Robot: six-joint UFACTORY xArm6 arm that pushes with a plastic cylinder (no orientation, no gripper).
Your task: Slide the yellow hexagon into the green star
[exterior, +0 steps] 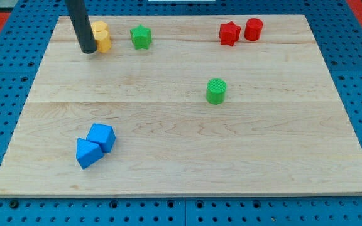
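The yellow hexagon lies near the view's top left on the wooden board, with a second yellow block touching it just above. The green star sits a short gap to their right. My tip rests on the board right against the left side of the yellow hexagon, and the dark rod rises up out of the view's top. The rod hides part of the yellow blocks' left sides.
A red star and a red cylinder sit together at the top right. A green cylinder stands right of centre. Two blue blocks touch each other at the lower left. A blue pegboard surrounds the board.
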